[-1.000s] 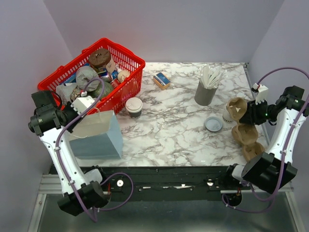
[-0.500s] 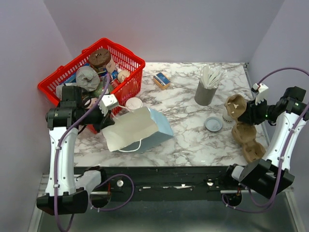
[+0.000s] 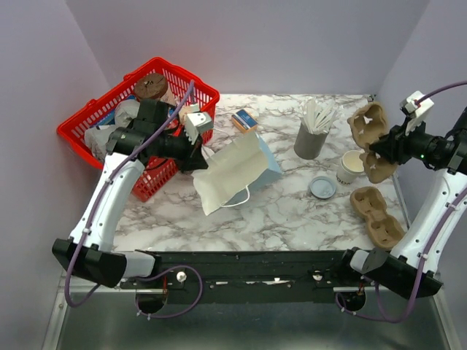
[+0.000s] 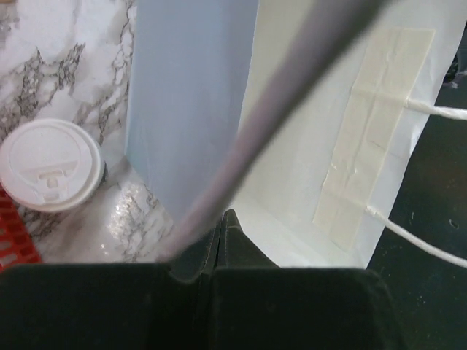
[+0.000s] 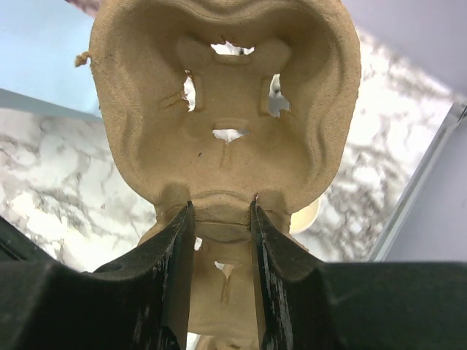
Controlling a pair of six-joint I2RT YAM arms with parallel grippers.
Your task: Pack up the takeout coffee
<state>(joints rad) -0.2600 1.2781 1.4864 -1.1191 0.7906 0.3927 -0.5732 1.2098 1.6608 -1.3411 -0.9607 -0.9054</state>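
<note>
You had the left gripper (image 4: 222,219) clamped on the paper bag (image 3: 233,171) and the right gripper (image 5: 222,211) grasping a cardboard cup carrier (image 5: 226,109). The coffee (image 4: 49,175) stood beside the red basket (image 3: 182,73), toward the tabletop's left edge.

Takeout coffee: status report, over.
Left gripper shut on paper bag, tilted. Right gripper shut on cup carrier, airborne. Takeout coffee lidded, upright on table beside bag, unpacked. Nothing between them.

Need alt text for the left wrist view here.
The left tool grips the edge of a paper bag, blue on one face and white on the other, with string handles. Left of the bag, the coffee stands on the marble table, white lid up, by a corner of the red basket.
</note>
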